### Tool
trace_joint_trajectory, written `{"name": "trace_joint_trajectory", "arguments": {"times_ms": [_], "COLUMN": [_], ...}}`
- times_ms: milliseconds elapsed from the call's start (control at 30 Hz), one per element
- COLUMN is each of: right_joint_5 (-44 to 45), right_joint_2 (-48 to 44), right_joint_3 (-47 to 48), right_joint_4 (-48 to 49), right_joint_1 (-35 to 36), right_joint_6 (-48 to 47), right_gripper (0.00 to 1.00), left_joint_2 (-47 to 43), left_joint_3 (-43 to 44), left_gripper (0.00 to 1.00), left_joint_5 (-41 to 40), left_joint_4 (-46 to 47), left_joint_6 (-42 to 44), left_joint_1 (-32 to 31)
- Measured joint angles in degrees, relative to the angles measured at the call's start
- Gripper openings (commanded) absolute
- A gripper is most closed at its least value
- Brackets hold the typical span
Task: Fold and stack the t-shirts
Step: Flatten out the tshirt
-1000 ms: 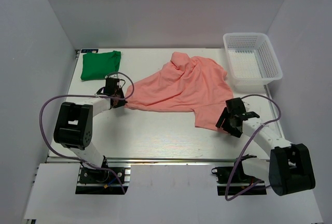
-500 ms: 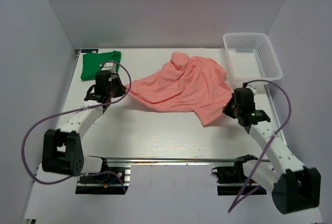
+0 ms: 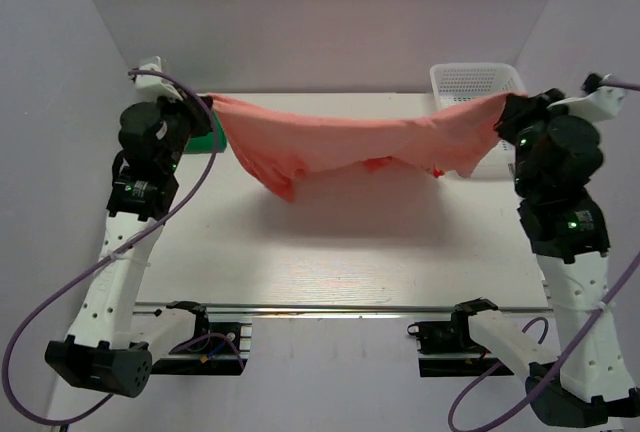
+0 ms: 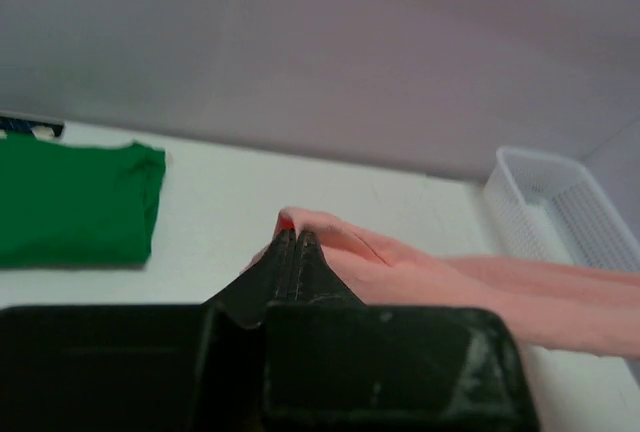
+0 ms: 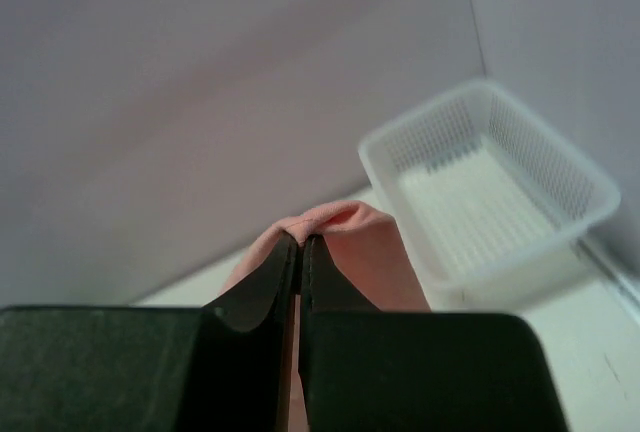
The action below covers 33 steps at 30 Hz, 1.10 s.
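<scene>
The salmon-pink t-shirt (image 3: 330, 142) hangs in the air above the table, stretched between both arms and sagging in the middle. My left gripper (image 3: 207, 104) is shut on its left edge, and the pink cloth (image 4: 400, 267) pokes out past the closed left gripper (image 4: 292, 235). My right gripper (image 3: 505, 104) is shut on the right edge; a pink fold (image 5: 350, 227) bulges over the closed right gripper (image 5: 301, 239). The bright green t-shirt (image 4: 70, 202) lies folded flat at the back left of the table, mostly hidden by the left arm in the top view.
A white mesh basket (image 3: 478, 80) stands at the back right corner, partly behind the raised shirt; the same basket (image 5: 490, 187) shows with nothing in it. Grey walls enclose the white table (image 3: 340, 242) on three sides.
Both arms have risen from the table and spread apart, lifting the pink shirt off the surface and stretching it out. The right gripper closed on the shirt's edge.
</scene>
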Motion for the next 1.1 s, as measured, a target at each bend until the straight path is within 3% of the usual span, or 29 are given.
{"name": "trace_joint_trajectory", "arguments": {"times_ms": [233, 400, 833, 1100], "right_joint_5": [0.5, -2.1, -14.1, -14.8], "right_joint_2": [2.5, 2.5, -6.5, -8.2], "right_joint_3": [20.7, 30.7, 38.9, 30.3], "right_joint_4": [0.7, 0.6, 0.4, 5.8], "right_joint_1": [0.1, 0.1, 0.1, 0.1], "right_joint_6": [-7.9, -12.9, -17.4, -19.8], "right_gripper": [0.00, 0.00, 0.00, 0.00], "left_joint_2": [-2.2, -7.2, -15.5, -17.1], "left_joint_3": [16.6, 23.2, 37.9, 33.0], "left_gripper": [0.00, 0.00, 0.00, 0.00], "left_joint_5": [-5.5, -7.5, -7.3, -5.5], "left_joint_4": [-6.9, -9.9, -17.9, -18.3], "left_joint_6": [2.8, 4.5, 5.7, 5.2], "left_joint_1": [-0.2, -0.3, -0.2, 0.0]}}
